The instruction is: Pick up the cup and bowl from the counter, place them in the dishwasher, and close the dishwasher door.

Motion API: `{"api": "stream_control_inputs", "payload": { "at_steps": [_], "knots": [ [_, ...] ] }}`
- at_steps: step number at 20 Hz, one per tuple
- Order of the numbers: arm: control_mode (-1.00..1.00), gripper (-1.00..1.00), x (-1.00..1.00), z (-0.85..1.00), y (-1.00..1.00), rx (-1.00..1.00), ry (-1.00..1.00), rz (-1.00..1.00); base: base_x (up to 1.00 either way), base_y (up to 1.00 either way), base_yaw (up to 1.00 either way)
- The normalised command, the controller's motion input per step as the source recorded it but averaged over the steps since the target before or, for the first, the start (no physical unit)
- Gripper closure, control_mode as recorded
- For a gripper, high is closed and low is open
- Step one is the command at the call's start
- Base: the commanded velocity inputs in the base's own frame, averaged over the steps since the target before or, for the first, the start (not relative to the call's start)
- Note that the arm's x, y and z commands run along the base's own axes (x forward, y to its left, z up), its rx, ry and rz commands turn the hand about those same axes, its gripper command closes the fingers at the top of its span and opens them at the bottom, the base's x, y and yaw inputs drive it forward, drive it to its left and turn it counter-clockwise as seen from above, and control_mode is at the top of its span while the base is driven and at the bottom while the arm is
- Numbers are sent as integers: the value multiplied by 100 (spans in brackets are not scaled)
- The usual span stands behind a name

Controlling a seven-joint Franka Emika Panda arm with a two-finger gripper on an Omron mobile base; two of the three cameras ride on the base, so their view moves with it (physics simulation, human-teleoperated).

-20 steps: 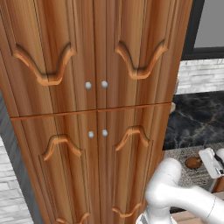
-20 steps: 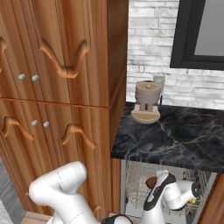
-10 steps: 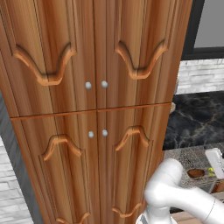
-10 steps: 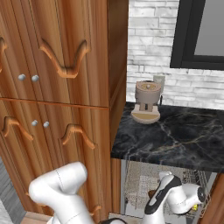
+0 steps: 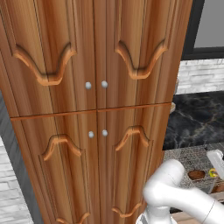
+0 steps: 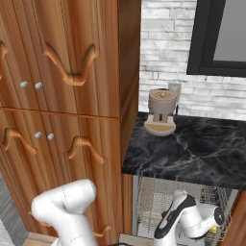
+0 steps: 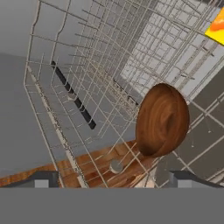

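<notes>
Hand view, near to far: gripper (image 7: 112,177) fingertips set wide apart at the bottom edge, nothing held between them. Just above them the bowl (image 7: 162,120) lies on the wire rack (image 7: 87,65) of the dishwasher (image 7: 17,109), inner face toward the camera. Cup (image 7: 215,27): yellow-orange corner at top right, beside the bowl in the rack. Left base view: bowl (image 5: 196,175) and cup (image 5: 213,173) side by side in the rack below the counter (image 5: 197,122). Wooden cabinet (image 5: 92,109) stands left of the dishwasher
</notes>
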Motion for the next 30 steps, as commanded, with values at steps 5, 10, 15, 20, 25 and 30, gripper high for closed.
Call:
{"api": "stream_control_inputs", "payload": {
  "at_steps": [5,10,15,20,25,30],
  "knots": [
    [-100,-100,-34,0,0,-4,-8,0,0,0,0],
    [-100,-100,-35,0,0,-2,-8,0,0,0,0],
    [-100,-100,-49,1,-1,0,-11,0,0,0,0],
    [-100,-100,-46,7,0,-2,-13,0,0,0,0],
    [-100,-100,-45,18,0,-6,-15,0,0,0,0],
    [-100,-100,-38,72,0,-6,-20,0,0,0,0]
  ]
}}
